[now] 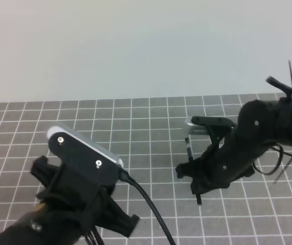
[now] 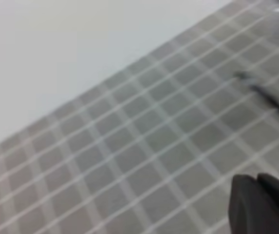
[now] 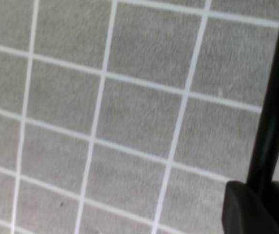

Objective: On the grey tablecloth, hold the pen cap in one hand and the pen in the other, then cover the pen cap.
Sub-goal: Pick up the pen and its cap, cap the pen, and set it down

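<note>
The grey tablecloth with its white grid covers the table. My right gripper is shut on the pen, a slim black stick held nearly upright just above the cloth, its lower end poking out below the fingers. In the right wrist view the pen runs up from the dark finger. Low at the front left, my left gripper has its dark fingers pressed together, in a blurred view. The pen cap is not visible in any view; I cannot tell whether it sits between those fingers. The pen shows as a thin dark line.
The left arm's wrist camera and its cable cover the front-left cloth. Beyond the cloth's far edge lies a plain pale surface. Loose cable ties stick up from the right arm.
</note>
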### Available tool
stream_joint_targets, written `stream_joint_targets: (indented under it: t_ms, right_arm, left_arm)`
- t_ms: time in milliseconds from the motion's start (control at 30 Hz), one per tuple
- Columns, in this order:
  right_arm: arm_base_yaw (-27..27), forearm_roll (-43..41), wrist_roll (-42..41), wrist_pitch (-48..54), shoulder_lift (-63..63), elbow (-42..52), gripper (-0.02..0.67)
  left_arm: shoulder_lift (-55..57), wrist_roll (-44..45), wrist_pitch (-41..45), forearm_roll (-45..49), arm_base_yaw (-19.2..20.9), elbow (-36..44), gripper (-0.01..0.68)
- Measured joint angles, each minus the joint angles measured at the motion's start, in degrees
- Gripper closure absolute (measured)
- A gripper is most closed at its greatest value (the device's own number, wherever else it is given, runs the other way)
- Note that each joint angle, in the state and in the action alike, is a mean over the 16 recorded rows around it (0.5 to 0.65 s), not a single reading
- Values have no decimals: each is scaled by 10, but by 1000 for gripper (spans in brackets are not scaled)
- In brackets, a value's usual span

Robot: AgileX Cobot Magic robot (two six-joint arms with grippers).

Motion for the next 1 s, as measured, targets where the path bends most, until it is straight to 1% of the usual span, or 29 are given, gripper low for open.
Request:
stream_joint_targets:
  t_ms: [233, 533, 633, 767, 1000]
  right_arm:
    - [0, -40, 47, 25, 55, -52, 652]
    - [0, -47, 61, 49, 101, -81, 650]
    - [0, -47, 62, 54, 107, -83, 638]
    - [0, -48, 60, 58, 110, -83, 592]
    - [0, -49, 60, 62, 110, -84, 461]
  left_arm:
    - [0, -47, 68, 1, 0, 0, 674]
    - [0, -107, 154, 4, 0, 0, 674]
    - [0, -123, 182, 5, 0, 0, 674]
    - [0, -139, 214, 6, 0, 0, 674]
    - [-19, -160, 238, 7, 0, 0, 674]
